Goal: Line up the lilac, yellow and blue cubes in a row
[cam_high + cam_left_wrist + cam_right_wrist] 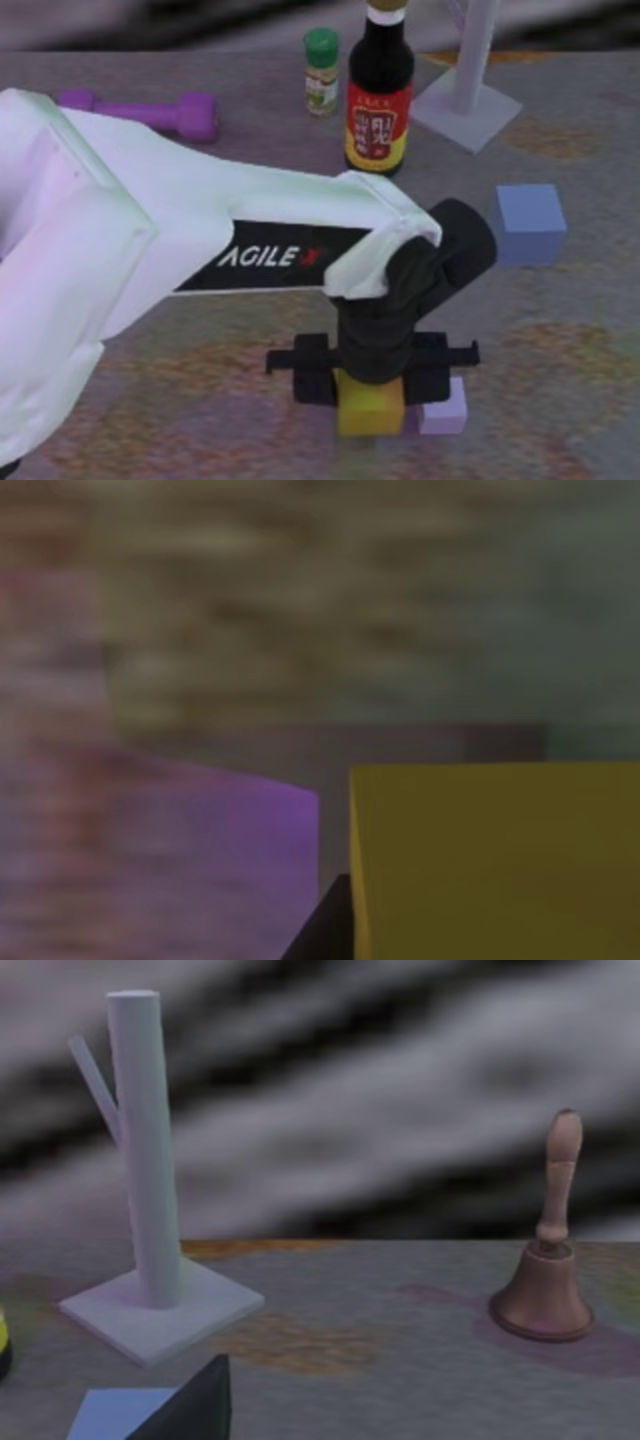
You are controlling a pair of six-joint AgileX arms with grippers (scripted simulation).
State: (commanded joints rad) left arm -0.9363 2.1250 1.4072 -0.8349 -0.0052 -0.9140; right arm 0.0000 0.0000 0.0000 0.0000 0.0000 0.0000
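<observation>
Plainly, the left pincer (371,372) is clenched on the yellow cube (369,403) beside the lilac cube (443,408) (blue cube (527,222) well apart), likely light, rigid, best held by flat opposite faces.

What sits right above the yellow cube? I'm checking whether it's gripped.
The left gripper sits over the yellow cube, one dark finger on each side. It hides the cube's top, but the left wrist view shows the cube is gripped. The lilac cube sits beside it.
</observation>
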